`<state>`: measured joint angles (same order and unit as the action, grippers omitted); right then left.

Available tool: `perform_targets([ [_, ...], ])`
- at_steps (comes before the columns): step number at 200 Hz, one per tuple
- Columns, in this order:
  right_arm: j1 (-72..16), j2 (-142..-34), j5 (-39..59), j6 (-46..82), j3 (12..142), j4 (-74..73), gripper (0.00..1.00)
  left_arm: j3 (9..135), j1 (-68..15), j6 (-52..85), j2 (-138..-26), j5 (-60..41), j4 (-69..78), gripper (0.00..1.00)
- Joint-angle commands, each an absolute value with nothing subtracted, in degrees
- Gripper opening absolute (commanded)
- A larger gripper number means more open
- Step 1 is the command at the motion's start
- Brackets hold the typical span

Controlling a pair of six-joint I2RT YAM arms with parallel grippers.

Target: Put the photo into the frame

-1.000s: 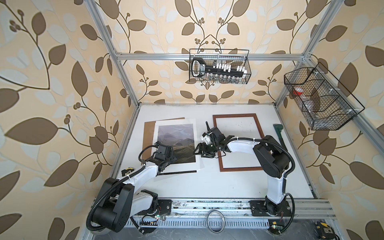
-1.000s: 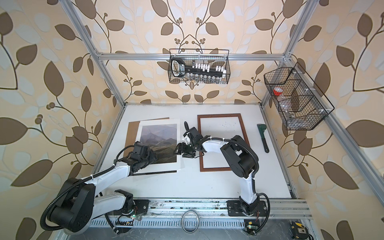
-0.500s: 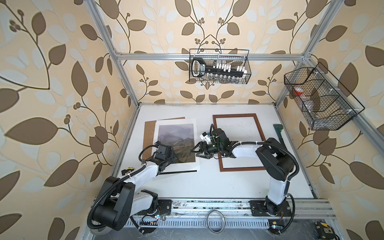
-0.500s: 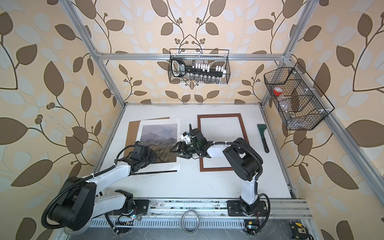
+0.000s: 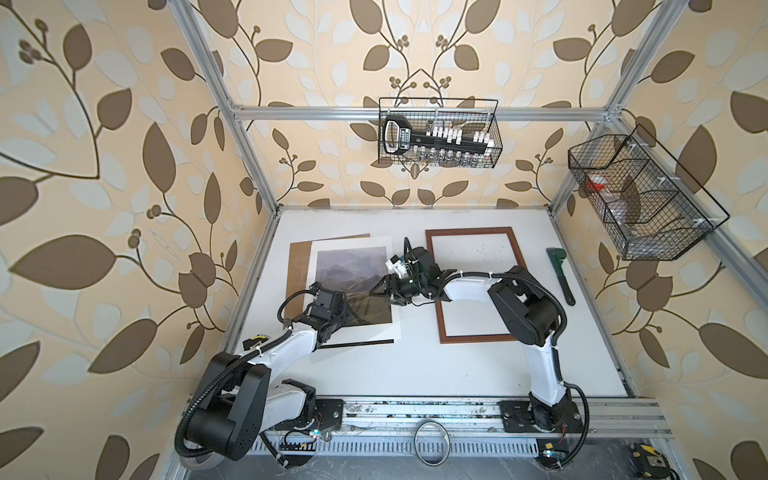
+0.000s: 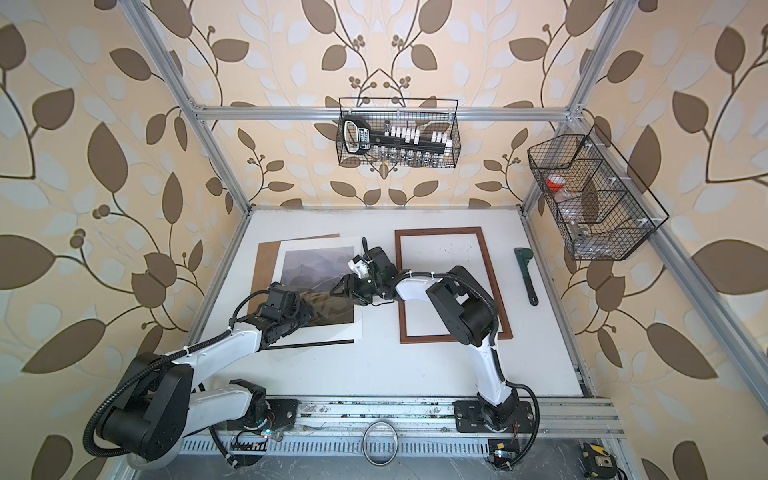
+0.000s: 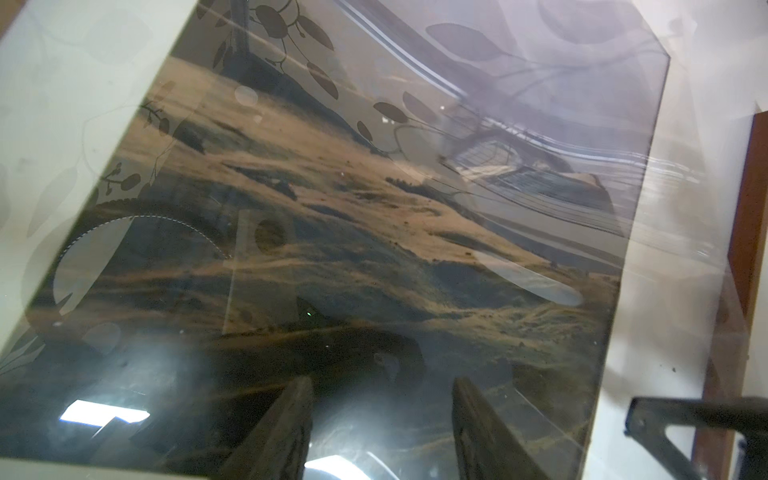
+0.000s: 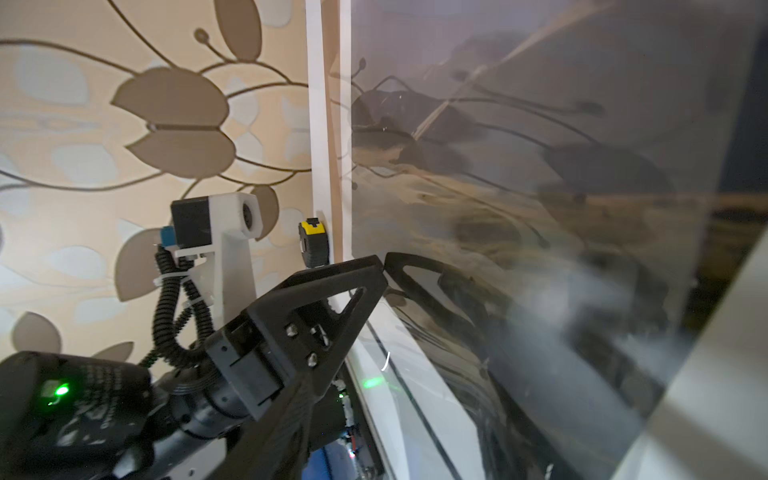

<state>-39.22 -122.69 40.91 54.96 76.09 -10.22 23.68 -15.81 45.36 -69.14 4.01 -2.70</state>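
The photo, a misty mountain print, lies inside a white mat on the table's left half, under a clear glossy sheet that mirrors the walls. Right of it lies the frame, a thin reddish-brown border with nothing in it. My left gripper stands open over the photo's near left part, fingers apart on the glossy surface. My right gripper reaches across to the photo's right edge. One of my left gripper's fingers touches the sheet, meeting its own reflection.
A brown backing board sticks out from under the mat on the left. A green pipe wrench lies right of the frame. Wire baskets hang on the back wall and right wall. A tape measure sits by the front rail.
My right gripper has moved left from beside the frame onto the photo's right edge. The left arm has hardly moved.
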Motion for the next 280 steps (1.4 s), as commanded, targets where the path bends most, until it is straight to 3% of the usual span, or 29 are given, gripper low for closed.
perform_targets([
  [1, -39.68, -125.87, 39.20, 50.87, 79.85, -4.22, 0.51, 22.85, -16.26, 46.23, -70.40, 3.82, -6.23, 0.55],
  [20, -39.90, -126.60, 39.11, 50.04, 80.82, -3.88, 0.41, 22.76, -16.26, 46.12, -70.14, 4.01, -6.32, 0.55],
  [67, -40.27, -122.77, 36.85, 43.66, 82.81, 2.50, 0.00, 26.39, -16.26, 44.80, -64.37, 4.63, -12.17, 0.57],
  [104, -40.77, -113.50, 28.84, 32.20, 89.61, 18.43, 0.00, 35.20, -16.26, 42.45, -55.51, 7.77, -24.15, 0.61],
  [131, -39.76, -104.78, 29.27, 27.11, 91.49, 26.20, 0.00, 43.18, -16.26, 40.56, -51.79, 8.39, -31.72, 0.68],
  [194, -31.77, -79.55, 13.58, 18.11, 91.12, 53.33, 0.00, 60.51, -16.50, 35.91, -52.26, 8.73, -45.40, 0.72],
  [228, -27.75, -75.00, -6.33, 15.28, 99.03, 69.21, 0.00, 60.39, -20.44, 36.63, -58.64, 4.92, -42.61, 0.73],
  [280, -24.79, -76.10, -24.61, 14.34, 110.64, 79.44, 0.00, 65.76, -38.21, 41.79, -78.95, 7.14, -32.66, 0.74],
])
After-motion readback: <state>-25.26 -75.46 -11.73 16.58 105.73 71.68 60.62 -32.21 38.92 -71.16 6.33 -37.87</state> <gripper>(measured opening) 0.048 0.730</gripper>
